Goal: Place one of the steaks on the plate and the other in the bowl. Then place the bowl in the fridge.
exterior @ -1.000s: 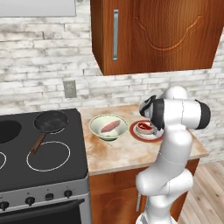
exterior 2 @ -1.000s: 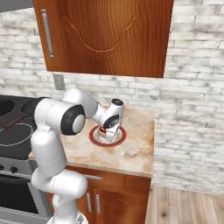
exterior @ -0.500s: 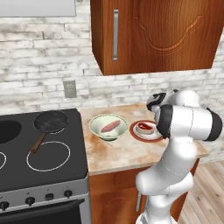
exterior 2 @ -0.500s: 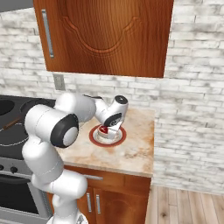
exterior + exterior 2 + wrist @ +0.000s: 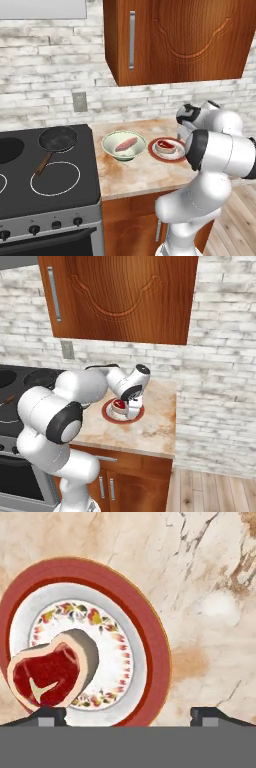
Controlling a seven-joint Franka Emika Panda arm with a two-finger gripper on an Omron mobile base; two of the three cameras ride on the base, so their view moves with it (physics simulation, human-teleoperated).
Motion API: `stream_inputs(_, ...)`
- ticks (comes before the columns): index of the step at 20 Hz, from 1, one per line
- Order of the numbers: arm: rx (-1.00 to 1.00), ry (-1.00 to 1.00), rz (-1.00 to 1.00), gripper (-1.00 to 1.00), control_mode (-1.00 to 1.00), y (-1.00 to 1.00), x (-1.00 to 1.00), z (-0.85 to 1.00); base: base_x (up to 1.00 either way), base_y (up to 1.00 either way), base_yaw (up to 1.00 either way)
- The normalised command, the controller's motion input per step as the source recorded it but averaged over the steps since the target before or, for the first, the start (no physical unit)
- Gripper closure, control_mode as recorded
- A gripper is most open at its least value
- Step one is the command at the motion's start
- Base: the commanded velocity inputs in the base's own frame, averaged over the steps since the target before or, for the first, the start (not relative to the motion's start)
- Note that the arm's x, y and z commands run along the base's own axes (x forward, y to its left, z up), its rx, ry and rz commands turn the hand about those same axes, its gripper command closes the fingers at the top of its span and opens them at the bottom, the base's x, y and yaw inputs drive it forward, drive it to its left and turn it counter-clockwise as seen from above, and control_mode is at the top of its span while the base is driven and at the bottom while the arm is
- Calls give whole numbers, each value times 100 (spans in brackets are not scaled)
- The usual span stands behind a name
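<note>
On the red-rimmed plate (image 5: 150, 637) lies a whitish-edged, deep-red steak (image 5: 47, 674).

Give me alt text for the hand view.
A deep red steak with a whitish edge lies on a red-rimmed plate on a marbled counter, seen from above. The open pincer hangs over it, holding nothing.

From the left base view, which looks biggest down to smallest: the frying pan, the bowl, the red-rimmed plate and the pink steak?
1. Frying pan, counting its handle.
2. Bowl and plate: they look about alike, and the arm hides part of the plate, so I won't rank them.
3. Pink steak, lying inside the bowl.
</note>
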Motion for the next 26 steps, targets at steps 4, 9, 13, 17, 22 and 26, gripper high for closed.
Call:
stream_inputs(4, -8, -9, 48, -100, -100, 8, -68, 18, 0, 0, 0)
stream_inputs(9, -14, -22, 41, -100, -100, 26, -68, 36, 0, 0, 0)
stream_inputs(13, -16, -27, 26, -100, -100, 60, -72, 37, 0, 0, 0)
stream_inputs(17, -14, -27, 18, -100, -100, 66, -70, 36, 0, 0, 0)
stream_inputs(22, -14, -19, 20, -100, -100, 51, -53, 33, 0, 0, 0)
stream_inputs(26, -17, -10, 20, -100, -100, 41, -17, 9, 0, 0, 0)
